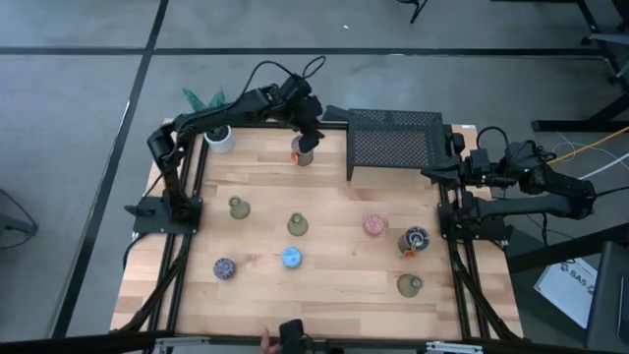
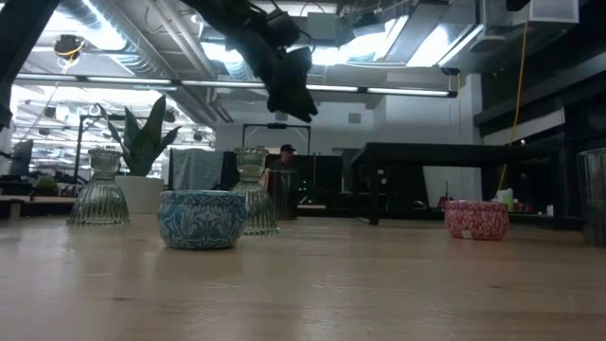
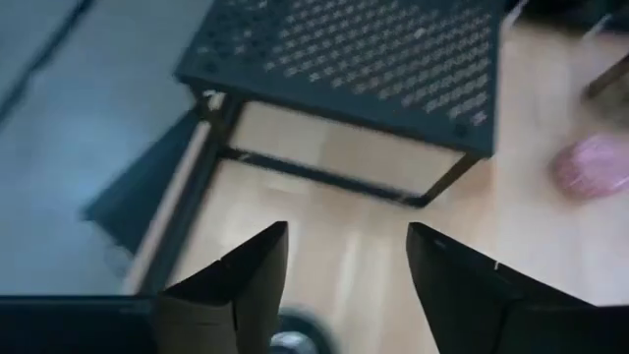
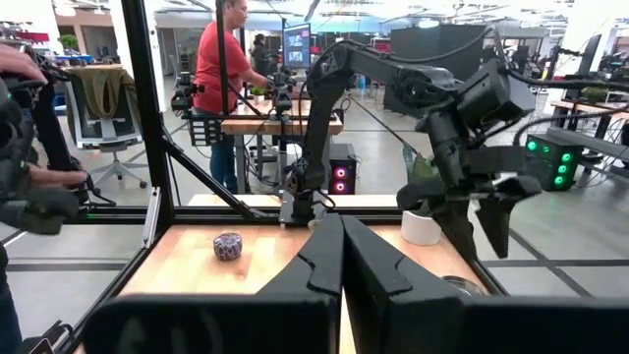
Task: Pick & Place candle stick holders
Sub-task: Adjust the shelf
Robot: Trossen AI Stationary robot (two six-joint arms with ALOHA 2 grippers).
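The left gripper [image 1: 308,141] hangs over the far edge of the table, just beside the black mesh rack [image 1: 396,143], and its two fingers stand apart with nothing between them, as the left wrist view shows clearly. Directly under it a silvery holder with orange accents [image 1: 301,152] stands upright on the wood, apart from the fingers; so this holder seems to be already set down, and it is not held. It stands on the table next to the rack, not on top of it, and the top of the rack shows no holder at all. Going from the left side of the table to the right, the other candle stick holders are all lying free on the wood and well apart from each other: the olive-green glass holder [image 1: 237,207] near the left arm's base, the purple-speckled holder [image 1: 224,267] toward the near edge, a second olive-green holder [image 1: 297,225] in the middle, the blue holder [image 1: 291,258] just in front of it, the pink holder [image 1: 373,225], the second silvery holder [image 1: 415,240] and a third olive-green holder [image 1: 409,285] at the right. The right gripper [image 4: 342,258] waits at the right edge of the table with its fingers pressed together and empty. As a judgement, the task is only at its beginning: perhaps one holder is placed, and seven holders are not yet picked. Where exactly they must go cannot be told from this moment.
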